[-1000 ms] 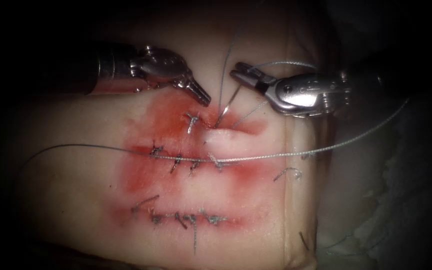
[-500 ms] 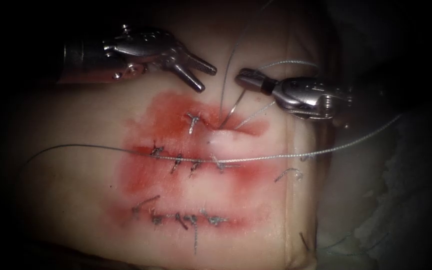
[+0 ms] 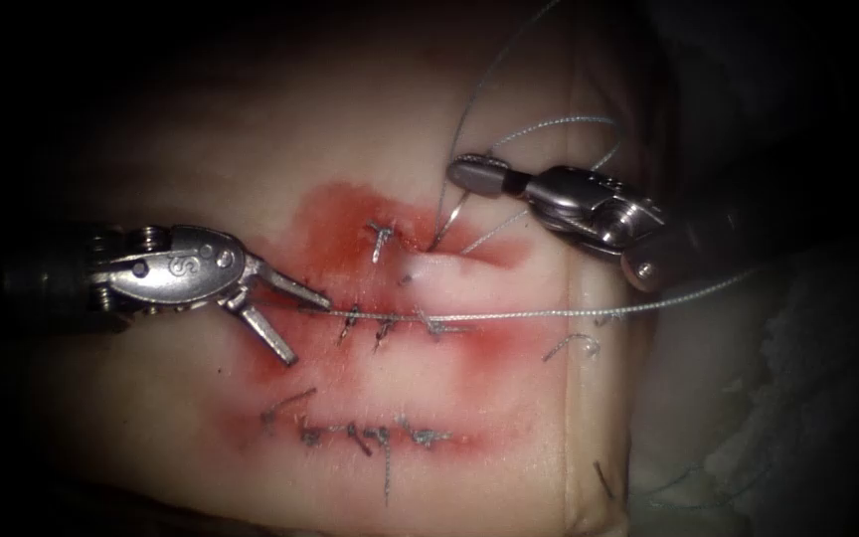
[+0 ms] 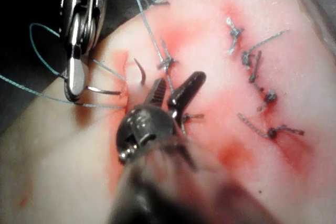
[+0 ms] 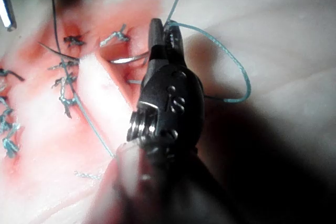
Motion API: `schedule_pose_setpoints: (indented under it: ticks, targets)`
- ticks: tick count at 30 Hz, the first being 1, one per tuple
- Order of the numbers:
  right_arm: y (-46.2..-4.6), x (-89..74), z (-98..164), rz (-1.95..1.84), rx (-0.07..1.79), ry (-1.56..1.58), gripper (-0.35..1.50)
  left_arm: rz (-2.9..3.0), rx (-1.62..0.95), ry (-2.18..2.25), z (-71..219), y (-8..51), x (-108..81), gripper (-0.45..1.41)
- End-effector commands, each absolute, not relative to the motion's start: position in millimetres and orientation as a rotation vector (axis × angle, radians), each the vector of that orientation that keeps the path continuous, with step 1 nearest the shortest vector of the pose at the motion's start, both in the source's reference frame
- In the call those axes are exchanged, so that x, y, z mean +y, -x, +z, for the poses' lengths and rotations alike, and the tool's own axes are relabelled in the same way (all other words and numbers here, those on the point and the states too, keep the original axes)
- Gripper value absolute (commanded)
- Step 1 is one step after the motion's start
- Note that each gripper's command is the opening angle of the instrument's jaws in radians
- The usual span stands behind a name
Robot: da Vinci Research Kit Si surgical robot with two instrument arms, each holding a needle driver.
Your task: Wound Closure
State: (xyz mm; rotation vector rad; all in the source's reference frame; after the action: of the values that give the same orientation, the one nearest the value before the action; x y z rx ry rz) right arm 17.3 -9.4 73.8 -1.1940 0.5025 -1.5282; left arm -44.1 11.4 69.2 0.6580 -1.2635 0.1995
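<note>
Right tool [image 3: 474, 177]: jaws clamped on the needle [image 3: 446, 221] near its rear end — the curve runs down and left from the jaws, and its far end sticks out of the tissue [image 3: 201, 129] on the near side of the upper cut, just right of the stitch there.
Left tool [image 3: 300, 323]: it has come down from above the wound to the left end of the middle row of stitches; jaws spread wide, holding nothing.
Thread [image 3: 549, 312]: one long strand lies left to right across the middle row; its left part runs behind the left tool's jaws, though no grip shows.
Key relation: the needle lies up and to the right of the left tool's open jaws, well apart — the right tool is nearer.
Red fluid [image 3: 330, 214]: stains the tissue around the cuts.
</note>
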Motion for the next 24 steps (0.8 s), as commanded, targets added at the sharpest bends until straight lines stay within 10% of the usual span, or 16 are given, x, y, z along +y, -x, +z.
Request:
schedule_pose_setpoints:
  ticks: [1, 24]
  targets:
    - [-18.2, -9.6, 73.9, -1.505, 0.519, 1.188, -0.35, 0.214, -1.269, -0.643, 70.0, 45.1, 12.1, 0.51]
    - [-19.1, -11.8, 72.9, -1.331, 0.695, 1.096, -0.35, 0.212, -1.433, -0.398, 73.2, 48.1, 16.0, 0.62]
